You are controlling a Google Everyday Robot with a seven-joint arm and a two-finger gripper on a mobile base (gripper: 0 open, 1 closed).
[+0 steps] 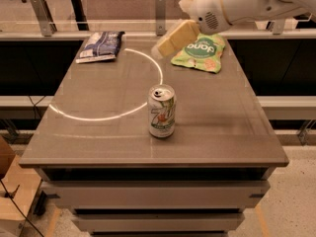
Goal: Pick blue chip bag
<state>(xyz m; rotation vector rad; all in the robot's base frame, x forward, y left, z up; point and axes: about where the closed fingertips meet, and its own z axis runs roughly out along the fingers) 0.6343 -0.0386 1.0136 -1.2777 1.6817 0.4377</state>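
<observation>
The blue chip bag (101, 46) lies flat at the far left corner of the table, dark blue with pale patches. My gripper (170, 41) hangs above the far middle of the table, to the right of the bag and well apart from it. It reaches in from the white arm (247, 4) at the upper right. Nothing shows in the gripper.
A light-green bag (200, 52) with a dark round logo lies at the far right, just right of the gripper. A green and white soda can (161, 111) stands upright in the table's middle. The grey table (227, 137) has a railing behind it.
</observation>
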